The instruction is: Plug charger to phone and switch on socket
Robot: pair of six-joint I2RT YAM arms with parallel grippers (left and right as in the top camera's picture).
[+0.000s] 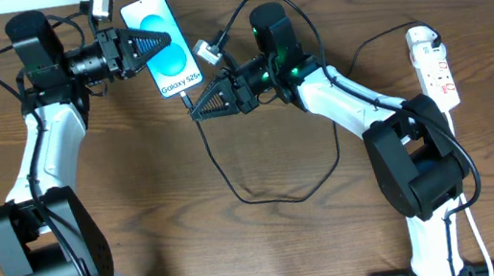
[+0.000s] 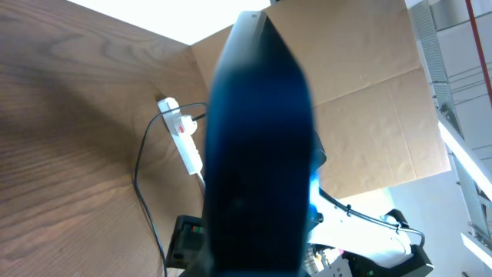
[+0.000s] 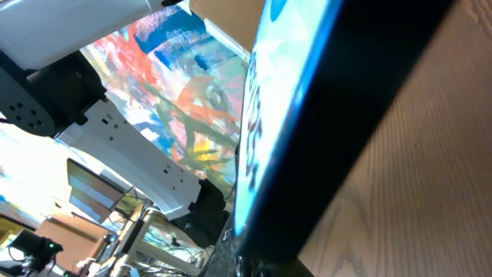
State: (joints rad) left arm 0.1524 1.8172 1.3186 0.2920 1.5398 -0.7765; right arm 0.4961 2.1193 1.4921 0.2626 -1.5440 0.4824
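1. Starting at the left claw [image 1: 157, 46], it is seen clenched on the phone [image 1: 174, 69], gripped over the upper half of the lit blue screen.
2. The phone is held tilted near the far edge of the worktop [image 1: 273, 250], with its "Galaxy S25" text toward the right arm. In the left wrist view it is only a dark blur [image 2: 257, 154] filling the middle.
3. The right claw [image 1: 195, 112] is clenched on the charger [image 1: 235, 193], gripped just below the phone's lower edge. In the right wrist view the phone's edge and screen [image 3: 323, 115] are seen very close.
4. The plug is placed at the phone's lower edge; whether it is seated cannot be told.
5. From the right claw the black cable is laid in a loop across the worktop and is led back toward the right arm.
6. The socket [image 1: 439, 67] is laid flat at the right side of the worktop, well apart from the phone. A white cord [image 1: 477, 222] is trailed from it toward the near edge.
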